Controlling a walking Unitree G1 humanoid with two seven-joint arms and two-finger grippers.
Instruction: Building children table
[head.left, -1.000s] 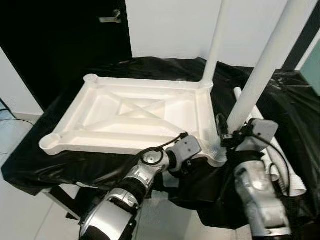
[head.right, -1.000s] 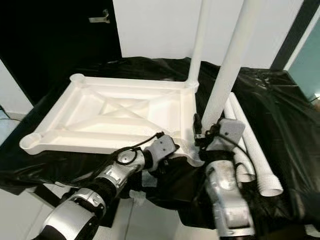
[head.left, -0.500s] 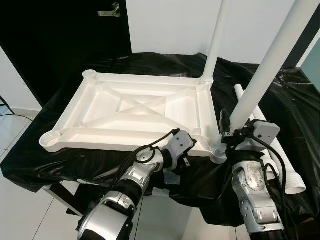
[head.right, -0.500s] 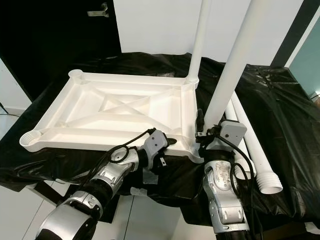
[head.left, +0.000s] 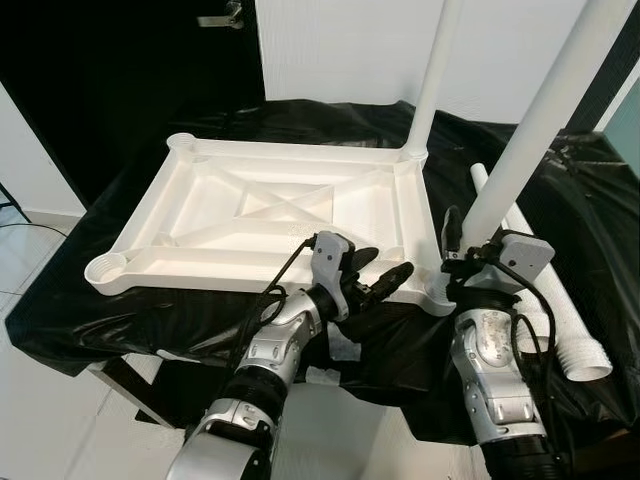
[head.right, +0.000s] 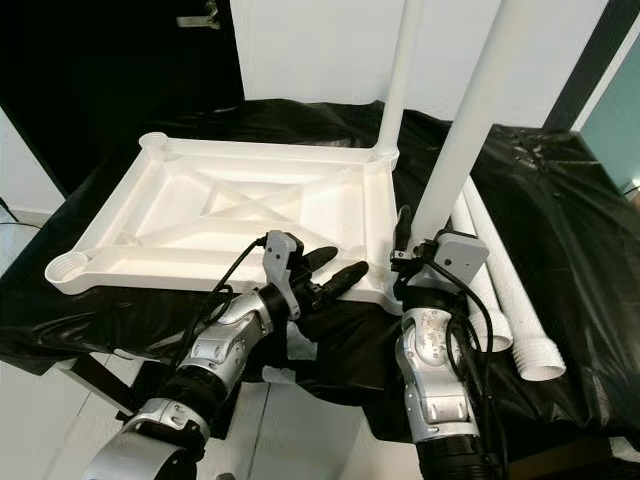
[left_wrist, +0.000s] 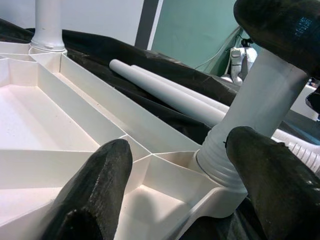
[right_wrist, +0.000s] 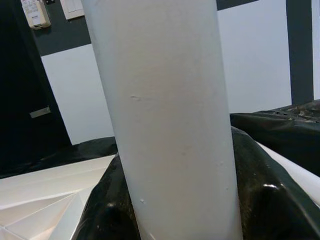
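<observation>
The right pincer (head.left: 452, 243) is clamped on the near table leg (head.left: 530, 140). The left pincer (head.left: 378, 272) hovers with fingers apart over the upturned tabletop (head.left: 250, 215) on the desk (head.left: 60, 310).

Black door (head.left: 120, 90) (metal handle (head.left: 222, 17)) beside white wall (head.left: 350, 50).

One white tabletop (head.left: 270, 215) lies upside down on the black-draped counter (head.left: 200, 135). Four white legs show in all: two standing legs, the far one (head.left: 432, 80) and the near one (head.left: 530, 130), each set in a corner socket, and two loose legs (head.right: 500, 290) lying side by side on the counter. Two pincers are in shot, the left pincer (head.left: 385, 275) and the right pincer (head.left: 462, 250).
</observation>
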